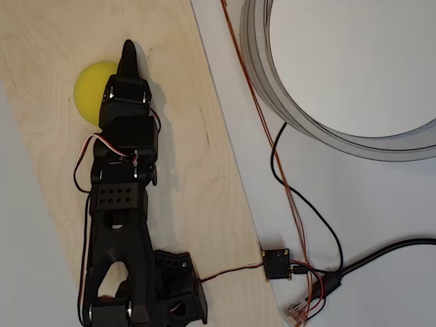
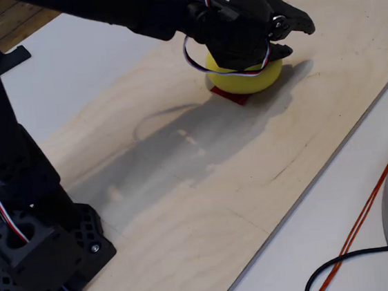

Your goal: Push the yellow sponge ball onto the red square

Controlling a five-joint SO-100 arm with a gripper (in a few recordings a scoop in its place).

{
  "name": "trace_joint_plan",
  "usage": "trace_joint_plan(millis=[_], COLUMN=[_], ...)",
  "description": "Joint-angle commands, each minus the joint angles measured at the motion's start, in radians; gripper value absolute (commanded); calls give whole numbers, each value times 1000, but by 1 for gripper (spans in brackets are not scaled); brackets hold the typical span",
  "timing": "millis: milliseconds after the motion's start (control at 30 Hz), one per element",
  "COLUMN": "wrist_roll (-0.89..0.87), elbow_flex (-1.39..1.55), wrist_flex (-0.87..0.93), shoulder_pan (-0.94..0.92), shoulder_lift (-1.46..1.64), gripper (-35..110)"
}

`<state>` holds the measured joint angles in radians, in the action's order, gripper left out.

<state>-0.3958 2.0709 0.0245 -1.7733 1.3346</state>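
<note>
The yellow sponge ball (image 1: 88,92) (image 2: 244,81) rests on the pale wooden board (image 1: 197,177) (image 2: 205,186). In the fixed view it sits on top of the red square (image 2: 233,95), of which only a corner and edge peek out at the ball's near left side. My black gripper (image 1: 128,49) (image 2: 298,30) lies over the ball's top and, in the overhead view, its right side. The fingers are part open with nothing between them. The gripper body hides part of the ball.
The arm's base (image 2: 32,253) stands at the board's near end. Off the board, a large grey ring (image 1: 272,88) lies on the white table, with black and orange cables (image 1: 293,204) and a small circuit board (image 1: 277,264) beside it.
</note>
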Motion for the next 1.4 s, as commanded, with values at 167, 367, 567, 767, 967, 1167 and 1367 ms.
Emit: trace_joint_plan(millis=[167,367,567,767,967,1167,1367], wrist_roll=[-17,46,195,261,241,196,190], elbow_flex=[38,17,-28,-31,-43,-72,-94], wrist_flex=[8,6,6,6,6,6,6], shoulder_pan=[0,-3,-11,14,44,66,71], shoulder_lift=[81,98,149,199,204,179,163], gripper=[15,15,15,15,15,14,14])
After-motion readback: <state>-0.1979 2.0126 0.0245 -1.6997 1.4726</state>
